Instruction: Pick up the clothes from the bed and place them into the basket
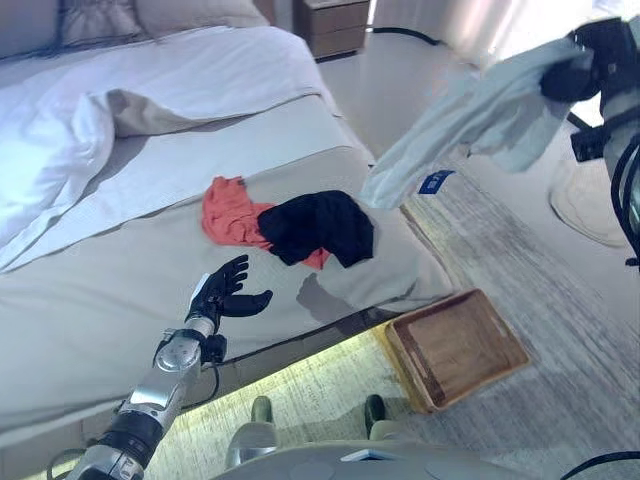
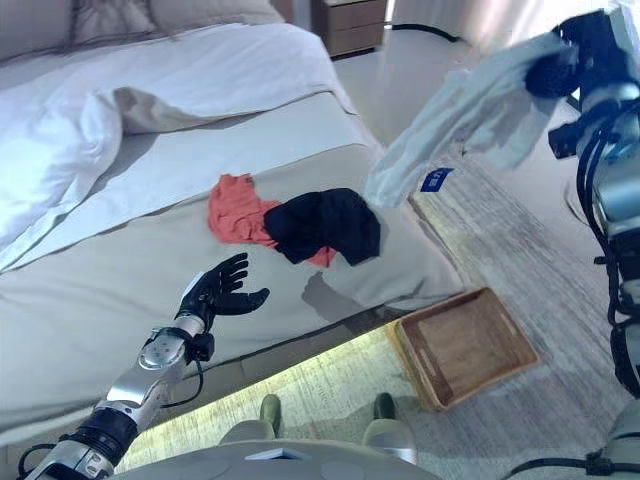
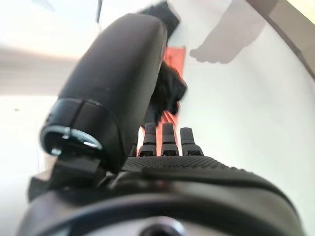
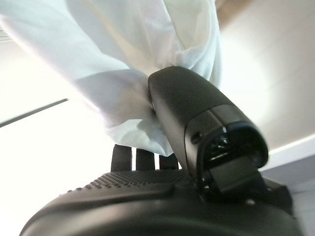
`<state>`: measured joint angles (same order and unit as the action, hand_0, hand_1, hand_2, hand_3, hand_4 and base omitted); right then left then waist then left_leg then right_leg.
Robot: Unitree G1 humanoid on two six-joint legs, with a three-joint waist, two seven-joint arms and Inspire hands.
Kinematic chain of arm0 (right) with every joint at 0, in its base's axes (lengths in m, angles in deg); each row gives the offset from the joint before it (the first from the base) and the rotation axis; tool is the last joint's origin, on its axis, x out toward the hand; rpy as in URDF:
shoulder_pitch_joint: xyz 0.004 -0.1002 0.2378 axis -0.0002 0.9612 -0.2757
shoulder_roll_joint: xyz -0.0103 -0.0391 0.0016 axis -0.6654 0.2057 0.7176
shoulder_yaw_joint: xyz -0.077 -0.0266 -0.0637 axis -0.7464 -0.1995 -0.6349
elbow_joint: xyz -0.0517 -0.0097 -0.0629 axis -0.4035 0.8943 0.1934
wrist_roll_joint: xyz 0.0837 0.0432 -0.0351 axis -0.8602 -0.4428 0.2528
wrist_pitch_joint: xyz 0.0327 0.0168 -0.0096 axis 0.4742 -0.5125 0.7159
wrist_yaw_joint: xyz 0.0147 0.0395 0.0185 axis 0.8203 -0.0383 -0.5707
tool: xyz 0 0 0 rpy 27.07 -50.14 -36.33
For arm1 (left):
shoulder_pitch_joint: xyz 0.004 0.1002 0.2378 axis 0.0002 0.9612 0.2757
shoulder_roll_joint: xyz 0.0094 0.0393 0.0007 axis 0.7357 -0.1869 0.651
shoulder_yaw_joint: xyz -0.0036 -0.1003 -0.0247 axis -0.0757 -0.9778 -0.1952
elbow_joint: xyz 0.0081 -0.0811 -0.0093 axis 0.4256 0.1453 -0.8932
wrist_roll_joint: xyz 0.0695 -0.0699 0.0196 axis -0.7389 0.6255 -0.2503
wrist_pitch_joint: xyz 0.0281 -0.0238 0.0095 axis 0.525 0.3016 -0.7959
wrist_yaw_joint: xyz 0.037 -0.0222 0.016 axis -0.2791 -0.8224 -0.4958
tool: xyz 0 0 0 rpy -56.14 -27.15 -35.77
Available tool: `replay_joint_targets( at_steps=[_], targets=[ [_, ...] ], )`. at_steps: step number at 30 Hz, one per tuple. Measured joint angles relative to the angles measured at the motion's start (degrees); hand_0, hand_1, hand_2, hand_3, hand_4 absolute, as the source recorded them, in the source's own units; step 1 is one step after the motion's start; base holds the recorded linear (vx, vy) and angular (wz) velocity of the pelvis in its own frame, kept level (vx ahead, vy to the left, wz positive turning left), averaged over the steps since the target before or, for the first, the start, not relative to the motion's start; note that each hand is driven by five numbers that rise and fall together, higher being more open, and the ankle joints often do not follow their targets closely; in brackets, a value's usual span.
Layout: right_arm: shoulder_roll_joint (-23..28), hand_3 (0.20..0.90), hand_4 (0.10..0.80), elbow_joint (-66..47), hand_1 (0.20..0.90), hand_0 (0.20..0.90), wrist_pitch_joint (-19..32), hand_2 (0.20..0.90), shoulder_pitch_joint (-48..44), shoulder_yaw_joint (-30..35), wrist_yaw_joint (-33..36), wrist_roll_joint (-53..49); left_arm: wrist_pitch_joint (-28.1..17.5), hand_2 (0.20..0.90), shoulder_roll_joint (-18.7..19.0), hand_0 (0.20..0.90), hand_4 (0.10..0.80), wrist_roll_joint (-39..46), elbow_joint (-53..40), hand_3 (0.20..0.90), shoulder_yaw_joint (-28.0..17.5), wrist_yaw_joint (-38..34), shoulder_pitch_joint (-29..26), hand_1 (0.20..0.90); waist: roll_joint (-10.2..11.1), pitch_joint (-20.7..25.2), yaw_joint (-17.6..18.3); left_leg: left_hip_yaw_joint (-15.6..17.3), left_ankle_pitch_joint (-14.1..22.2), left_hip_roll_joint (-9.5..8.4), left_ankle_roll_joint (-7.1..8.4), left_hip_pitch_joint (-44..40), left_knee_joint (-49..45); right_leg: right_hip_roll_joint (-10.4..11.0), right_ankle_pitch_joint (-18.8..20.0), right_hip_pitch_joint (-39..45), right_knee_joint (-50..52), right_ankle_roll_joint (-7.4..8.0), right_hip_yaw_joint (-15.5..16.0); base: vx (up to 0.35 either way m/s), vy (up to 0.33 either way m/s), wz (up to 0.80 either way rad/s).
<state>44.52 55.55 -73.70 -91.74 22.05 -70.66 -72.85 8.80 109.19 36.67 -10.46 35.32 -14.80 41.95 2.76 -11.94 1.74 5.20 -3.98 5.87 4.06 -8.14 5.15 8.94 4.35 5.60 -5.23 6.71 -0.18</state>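
Right hand (image 1: 572, 72) grips limp pale cloth (image 1: 470, 115) (soft, crumpled) w/ folds.

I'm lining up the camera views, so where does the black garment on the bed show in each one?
Left eye view: black garment, mid-bed, overlapping the orange garment.
Right eye view: same spot.
Left wrist view: past the left hand, at.
Right wrist view: not in it.
Shared landmark: the orange garment.

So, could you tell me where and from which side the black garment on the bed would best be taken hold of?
Probably its raised, bunched middle, from above. The black garment lies crumpled on the bed, overlapping the orange garment, so a grab at its left edge risks catching both. The open left robot hand hovers just short of it; the right robot hand already holds a white garment.
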Motion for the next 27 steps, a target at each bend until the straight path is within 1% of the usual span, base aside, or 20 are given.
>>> replay_joint_targets(
  at_steps=[1,4,6,10,13,15,22,27],
  targets=[
    [-0.6,0.200,0.100,-0.7,0.300,0.300,-0.1,0.300,2.3,1.4,0.3,0.0,0.2,0.900,-0.3,0.900,0.800,0.0,0.0,0.900,0.0,-0.5,0.0,0.900,0.0,0.0,0.6,0.5,0.2,0.09,0.01,-0.3,0.0,-0.2,0.1,-0.3,0.0,-0.09,-0.9,-0.014,0.004,-0.37],
    [-1.3,0.200,0.100,-0.8,0.300,0.300,-0.4,0.300,5.7,2.2,0.3,0.1,0.5,0.900,-1.6,0.900,0.800,-0.1,0.8,0.900,0.0,-1.0,-0.3,0.900,-0.1,0.1,3.2,1.9,0.4,0.27,-0.03,-1.0,0.0,-0.5,0.2,-0.5,0.0,0.09,-2.3,-0.020,0.001,-0.28],
    [-2.1,0.200,0.100,-0.8,0.300,0.300,-0.4,0.300,7.4,2.2,0.3,0.1,0.5,0.900,-2.5,0.900,0.800,-0.1,1.2,0.900,0.1,-1.0,-0.4,0.900,-0.2,0.1,4.5,3.2,0.9,0.77,0.16,-1.8,0.1,-0.9,0.2,-0.5,0.0,0.10,-3.4,-0.027,-0.004,-0.30],
    [-2.2,0.200,0.100,-0.9,0.300,0.300,-0.5,0.300,10.3,3.1,0.2,0.2,0.5,0.900,-3.7,0.900,0.800,-0.1,1.2,0.900,0.1,-1.5,-0.7,0.900,-0.6,0.3,6.1,4.3,1.1,1.25,0.18,-2.2,0.1,-1.6,0.3,-0.9,0.0,0.03,-4.4,-0.019,-0.003,-0.16],
    [-3.4,0.200,0.100,-1.3,0.300,0.300,-0.5,0.300,12.1,5.4,0.1,0.6,0.4,0.900,-4.2,0.900,0.800,-0.1,1.4,0.900,0.0,-1.8,-0.7,0.900,-1.2,0.6,6.5,5.2,1.1,1.27,0.19,-2.2,0.0,-1.8,0.5,-1.4,0.0,0.06,-5.3,-0.050,-0.014,-0.16],
    [-4.8,0.200,0.100,-2.1,0.300,0.300,-0.5,0.300,13.6,6.2,-0.5,1.4,0.4,0.900,-4.8,0.900,0.800,-0.4,1.8,0.900,0.1,-2.2,-0.8,0.900,-1.6,0.9,7.5,5.8,1.1,1.24,0.17,-2.3,0.1,-1.7,0.7,-1.7,0.0,0.21,-5.9,-0.042,-0.021,-0.13],
    [-7.1,0.200,0.100,-1.7,0.300,0.300,-1.5,0.300,17.3,6.2,-4.9,1.8,0.5,0.900,-5.8,0.900,0.800,-2.2,1.7,0.900,0.1,-2.6,-1.6,0.900,-2.2,0.9,8.4,7.2,1.2,1.24,0.15,-2.1,0.2,-1.8,0.7,-2.9,0.0,0.22,-7.2,-0.047,-0.031,-0.10],
    [-8.3,0.200,0.100,-0.6,0.300,0.300,-1.6,0.300,18.1,6.1,-5.5,1.9,0.5,0.900,-5.9,0.900,0.800,-2.3,1.7,0.900,0.2,-3.0,-1.7,0.900,-3.0,0.8,8.6,7.2,1.2,1.27,0.16,-1.6,0.2,-1.8,0.9,-3.4,0.0,0.52,-7.3,-0.051,-0.039,-0.01]
  ],
)
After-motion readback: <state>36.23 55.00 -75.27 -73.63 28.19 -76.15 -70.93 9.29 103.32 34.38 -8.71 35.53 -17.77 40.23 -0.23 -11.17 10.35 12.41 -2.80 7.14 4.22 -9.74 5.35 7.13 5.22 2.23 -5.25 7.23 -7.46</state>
